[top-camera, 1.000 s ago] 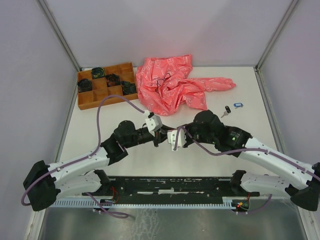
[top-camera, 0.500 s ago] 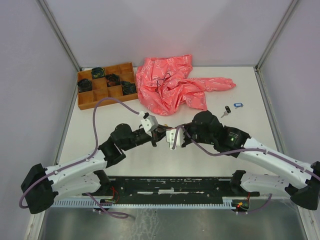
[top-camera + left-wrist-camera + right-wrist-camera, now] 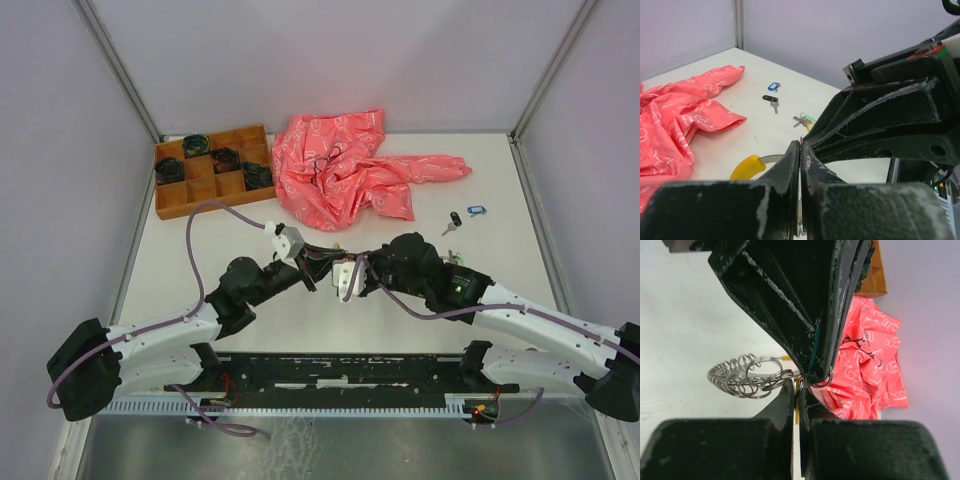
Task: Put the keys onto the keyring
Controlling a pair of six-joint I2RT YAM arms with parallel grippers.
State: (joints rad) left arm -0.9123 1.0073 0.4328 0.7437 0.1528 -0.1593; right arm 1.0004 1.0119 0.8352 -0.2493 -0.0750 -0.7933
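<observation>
**Keyring** (image 3: pixel 742 376): loop of silver coiled wire with a yellow segment (image 3: pixel 746 167). It sits at mid-table, between the two grippers.

**Left gripper** (image 3: pixel 799 147): fingers pressed together, pinching a wire loop of the keyring at their tips.

**Right gripper** (image 3: pixel 798 390): fingers pressed together, tip to tip with the left gripper. A thin yellow sliver shows in the seam; what it is cannot be told.

**Keys**, lying apart from the keyring:
- A small bunch with green tag (image 3: pixel 805 120) lies on the table (image 3: pixel 500 250), close beside the right gripper.
- A key with black tag (image 3: pixel 455 219) and a key with blue tag (image 3: pixel 476 210) lie side by side toward the right rear.

**Pink cloth** (image 3: pixel 340 175): crumpled, rear centre.

**Wooden tray** (image 3: pixel 200 208): rear left, with dark coiled bundles (image 3: pixel 226 157) in several compartments.
</observation>
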